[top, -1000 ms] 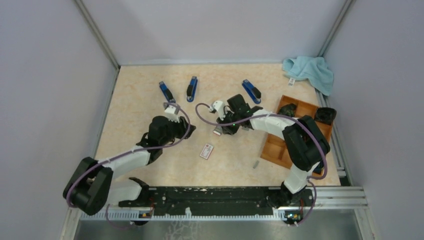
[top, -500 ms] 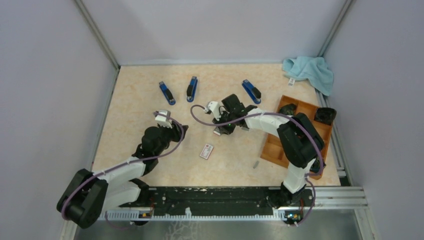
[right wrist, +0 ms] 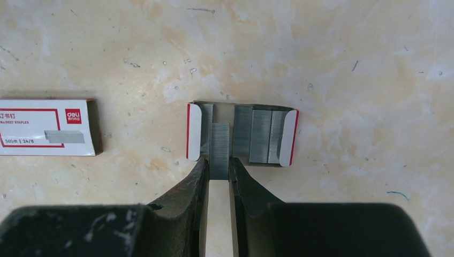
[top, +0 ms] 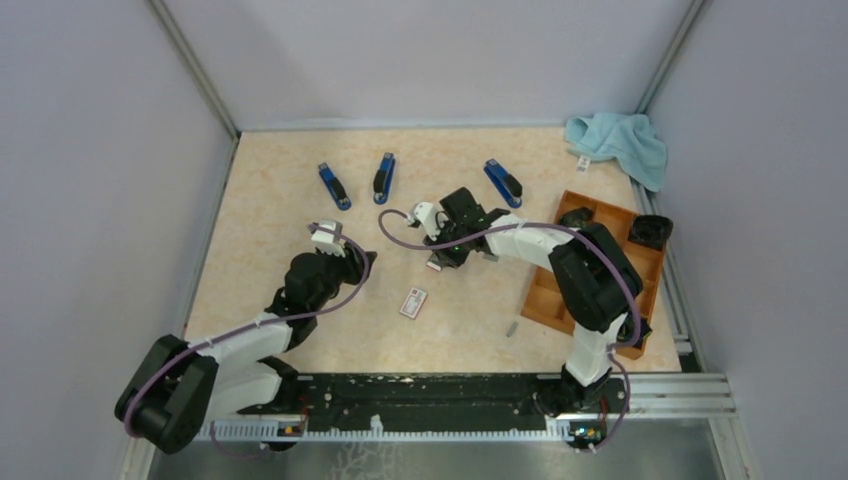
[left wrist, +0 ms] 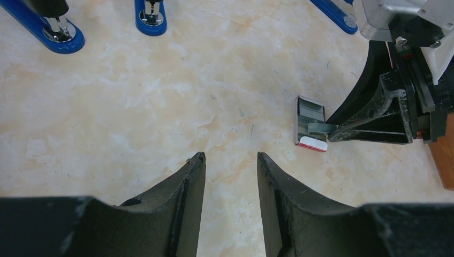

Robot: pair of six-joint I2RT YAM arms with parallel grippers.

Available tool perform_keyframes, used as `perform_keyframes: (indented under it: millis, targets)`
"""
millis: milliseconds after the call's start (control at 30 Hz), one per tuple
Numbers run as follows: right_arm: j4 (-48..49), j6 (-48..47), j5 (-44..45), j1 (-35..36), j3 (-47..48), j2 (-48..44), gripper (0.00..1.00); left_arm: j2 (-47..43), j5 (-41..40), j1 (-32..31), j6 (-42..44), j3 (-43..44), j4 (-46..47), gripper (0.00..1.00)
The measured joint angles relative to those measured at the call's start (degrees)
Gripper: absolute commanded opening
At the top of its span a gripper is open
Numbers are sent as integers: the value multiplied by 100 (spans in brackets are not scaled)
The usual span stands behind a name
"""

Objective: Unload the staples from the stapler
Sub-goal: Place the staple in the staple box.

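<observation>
Staples [right wrist: 219,143], one thin grey metal strip, are clamped by the long sides in my right gripper [right wrist: 218,166] at the open white cardboard tray [right wrist: 288,136]; I judge them light and brittle. Left gripper [left wrist: 230,159] apart, empty.

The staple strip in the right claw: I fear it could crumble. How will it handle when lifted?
Probably stiff yet brittle: the staple strip is many thin staples joined side by side, so a twist might snap it. Likely very light, being small beside the open staple-box tray. Its smooth metal may slip, since the right claw pinches only its near end.
</observation>
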Motion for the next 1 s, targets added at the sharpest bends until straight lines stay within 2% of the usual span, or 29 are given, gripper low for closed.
perform_keyframes:
  millis: [1000]
  targets:
    - [-74, 2, 208, 72, 85, 155, 11, 79, -2, 0, 0, 33, -2, 47]
